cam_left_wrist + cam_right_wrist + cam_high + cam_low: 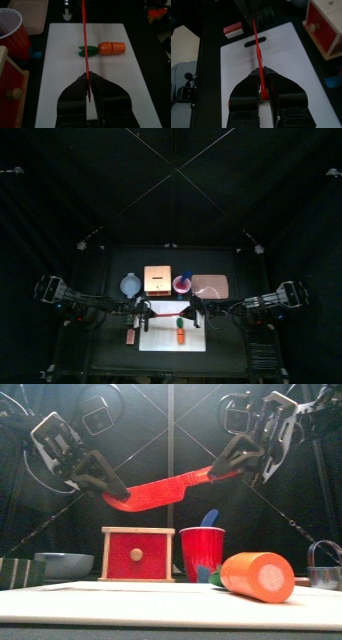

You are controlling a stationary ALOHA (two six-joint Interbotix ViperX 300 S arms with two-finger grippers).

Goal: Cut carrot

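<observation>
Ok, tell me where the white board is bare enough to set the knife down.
The white board is bare on both sides of the carrot: the stretch toward the left hand, and the handle-slot end seen from the right hand. It is crowded beyond the board's edge by the red cup and wooden box.

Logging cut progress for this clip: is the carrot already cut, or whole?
Whole. The carrot lies on its side on the white board, green tuft attached, while the red knife is held above it.
</observation>
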